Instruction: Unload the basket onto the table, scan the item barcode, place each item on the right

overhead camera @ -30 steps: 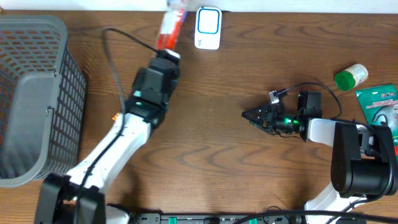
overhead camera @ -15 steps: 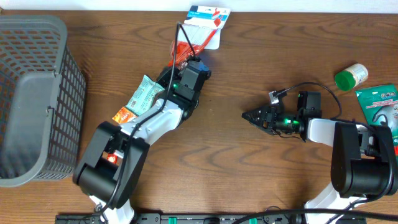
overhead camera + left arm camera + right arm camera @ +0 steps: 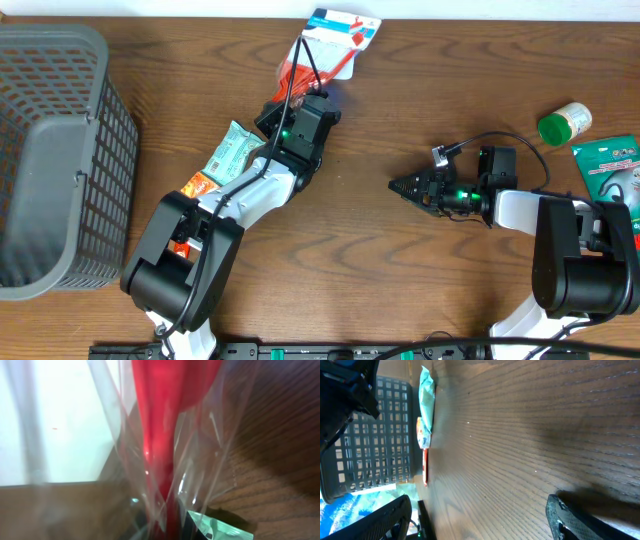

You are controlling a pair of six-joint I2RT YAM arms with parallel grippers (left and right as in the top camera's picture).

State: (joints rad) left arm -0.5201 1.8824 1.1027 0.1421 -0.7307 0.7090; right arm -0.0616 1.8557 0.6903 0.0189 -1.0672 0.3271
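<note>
Dark wood-grain desk (image 3: 380, 260); white strip (image 3: 500, 8) along its far edge. Grey mesh basket (image 3: 60, 150) at left. Left hand (image 3: 300, 98) clenched on red packaged item (image 3: 335, 35) at the far-centre edge; blue-white header print unreadable. Right hand (image 3: 400, 185) released, right of centre. Green packet (image 3: 610, 165) label illegible.

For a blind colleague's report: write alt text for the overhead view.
The left arm's fingers grip a clear plastic packet holding something red over a brown wooden table; the right arm's fingers lie open; a grey mesh basket stands at left.
</note>
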